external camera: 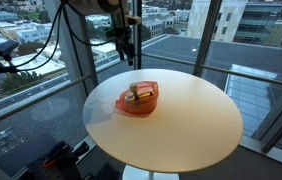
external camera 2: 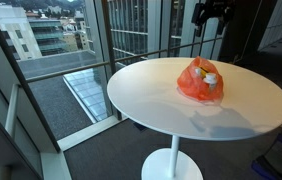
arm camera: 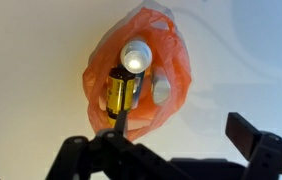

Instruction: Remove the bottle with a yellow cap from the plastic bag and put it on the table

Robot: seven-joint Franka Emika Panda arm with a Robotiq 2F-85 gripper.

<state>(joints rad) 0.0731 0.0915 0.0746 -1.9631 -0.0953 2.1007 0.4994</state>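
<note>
An orange plastic bag (external camera: 138,98) lies open on the round white table (external camera: 196,130); it shows in both exterior views (external camera 2: 199,82). In the wrist view the bag (arm camera: 171,55) holds a yellow-bodied bottle (arm camera: 121,92) with a dark top, another bottle with a pale, glaring top, and a second pale item (arm camera: 159,90) beside it. I cannot tell which one has the yellow cap. My gripper (arm camera: 181,132) hangs well above the bag, open and empty. It also shows high over the table's far edge in both exterior views (external camera: 128,45) (external camera 2: 209,12).
The table (external camera 2: 151,95) stands by floor-to-ceiling windows with a railing (external camera: 76,60). Cables (external camera: 41,45) hang behind the arm. Bare tabletop (arm camera: 241,60) surrounds the bag on all sides.
</note>
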